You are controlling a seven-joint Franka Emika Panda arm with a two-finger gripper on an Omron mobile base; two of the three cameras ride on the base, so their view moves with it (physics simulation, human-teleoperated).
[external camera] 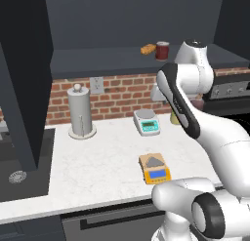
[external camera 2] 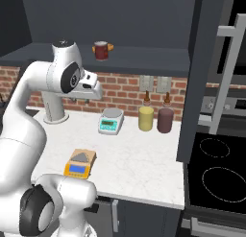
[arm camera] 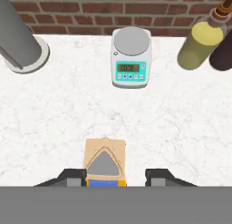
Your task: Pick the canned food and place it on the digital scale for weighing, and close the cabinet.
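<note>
The canned food (external camera: 162,50) (external camera 2: 101,51), dark red with a pale lid, stands upright on the inner shelf of the open cabinet (external camera: 107,59), above the counter. Both cabinet doors hang open: one at the left (external camera: 24,89), one at the right (external camera 2: 204,77) with a silver bar handle. The orange-yellow digital scale (external camera: 154,168) (external camera 2: 80,163) (arm camera: 105,163) sits near the counter's front edge, its plate bare. My gripper (arm camera: 115,177) (external camera 2: 96,93) hovers well above the counter, pointing down over that scale. It is open, with nothing between its fingertips (arm camera: 74,177).
A grey-white scale with a teal display (external camera: 147,121) (arm camera: 130,57) sits near the brick wall. A paper towel holder (external camera: 80,110) stands at left, with yellow (external camera 2: 146,117) and dark (external camera 2: 166,118) bottles at right. An orange food piece (external camera: 148,49) lies beside the can. Sink (external camera: 19,176) left, stove (external camera 2: 216,178) right.
</note>
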